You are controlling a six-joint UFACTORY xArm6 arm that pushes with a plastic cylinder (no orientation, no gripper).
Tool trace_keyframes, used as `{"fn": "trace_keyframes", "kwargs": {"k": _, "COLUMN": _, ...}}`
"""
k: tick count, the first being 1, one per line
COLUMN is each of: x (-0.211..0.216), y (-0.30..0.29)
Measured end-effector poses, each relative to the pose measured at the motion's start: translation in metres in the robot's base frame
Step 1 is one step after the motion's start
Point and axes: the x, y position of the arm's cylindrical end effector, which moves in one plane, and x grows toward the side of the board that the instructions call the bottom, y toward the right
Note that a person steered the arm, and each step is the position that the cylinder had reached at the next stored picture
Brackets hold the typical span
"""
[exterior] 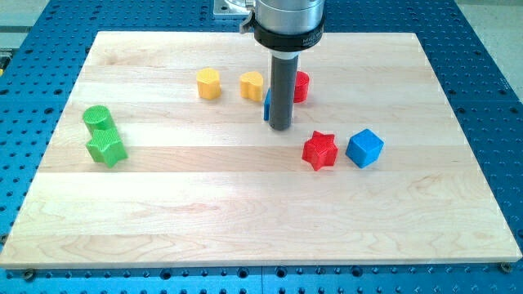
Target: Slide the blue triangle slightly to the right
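The blue triangle (pixel 266 105) is mostly hidden behind my rod; only a thin blue sliver shows at the rod's left side, near the board's top middle. My tip (pixel 280 126) rests on the board just in front of and to the right of that sliver, touching or nearly touching it. A red block (pixel 302 86) shows partly behind the rod on its right. A yellow block (pixel 252 85) sits just left of the blue sliver.
Another yellow block (pixel 209 83) lies further left. A red star (pixel 319 150) and a blue cube (pixel 364 148) lie below and right of my tip. A green cylinder (pixel 97 118) and green star (pixel 106 149) sit at the left. The wooden board (pixel 261 229) ends on a blue perforated table.
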Motion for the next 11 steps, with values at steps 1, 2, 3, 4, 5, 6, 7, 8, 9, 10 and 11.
{"fn": "trace_keyframes", "kwargs": {"k": 1, "x": 0.009, "y": 0.01}}
{"fn": "trace_keyframes", "kwargs": {"k": 2, "x": 0.017, "y": 0.018}}
{"fn": "trace_keyframes", "kwargs": {"k": 3, "x": 0.017, "y": -0.003}}
{"fn": "trace_keyframes", "kwargs": {"k": 4, "x": 0.019, "y": -0.057}}
{"fn": "trace_keyframes", "kwargs": {"k": 5, "x": 0.016, "y": -0.084}}
{"fn": "trace_keyframes", "kwargs": {"k": 6, "x": -0.027, "y": -0.072}}
{"fn": "trace_keyframes", "kwargs": {"k": 7, "x": -0.038, "y": -0.067}}
{"fn": "trace_keyframes", "kwargs": {"k": 8, "x": -0.038, "y": -0.059}}
{"fn": "trace_keyframes", "kwargs": {"k": 9, "x": -0.039, "y": -0.019}}
{"fn": "trace_keyframes", "kwargs": {"k": 10, "x": -0.024, "y": -0.016}}
{"fn": "trace_keyframes", "kwargs": {"k": 11, "x": -0.001, "y": -0.015}}
